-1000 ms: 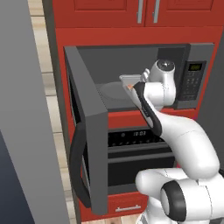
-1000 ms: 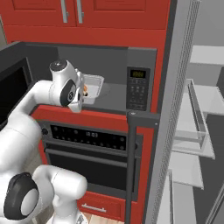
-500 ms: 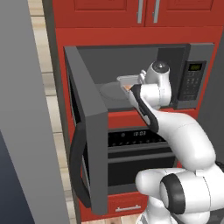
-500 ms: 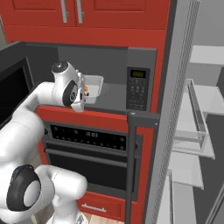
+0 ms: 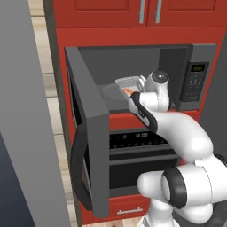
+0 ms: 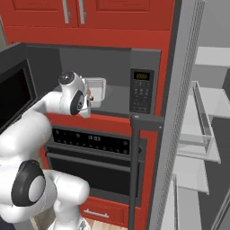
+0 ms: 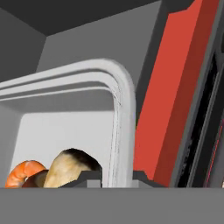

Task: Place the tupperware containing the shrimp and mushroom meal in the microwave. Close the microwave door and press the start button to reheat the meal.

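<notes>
The microwave [image 5: 195, 84] stands open, its door [image 5: 95, 146] swung out to the left with the black bar handle at the front. My gripper [image 5: 135, 92] is shut on the near rim of the clear tupperware [image 5: 126, 83], holding it just inside the cavity above the round plate [image 5: 111, 95]. An orange shrimp [image 5: 128, 91] shows in the tray. The right base view has the tupperware [image 6: 97, 87] beside the keypad panel [image 6: 141, 92]. In the hand view, the white rim [image 7: 118, 100] runs between my finger tips [image 7: 117, 177], with shrimp [image 7: 24, 171] and mushroom [image 7: 70, 168] inside.
A grey oven [image 5: 137, 155] with a horizontal handle sits under the microwave. Red cabinets [image 5: 146, 13] hang above. A grey wall panel [image 5: 26, 111] stands close on the left. On the right are a tall grey panel [image 6: 179, 112], a dark vertical bar [image 6: 134, 170] and open shelves [image 6: 197, 134].
My hand has sunk slightly at the microwave's opening, with the tupperware still in its grip. The door has not moved.
</notes>
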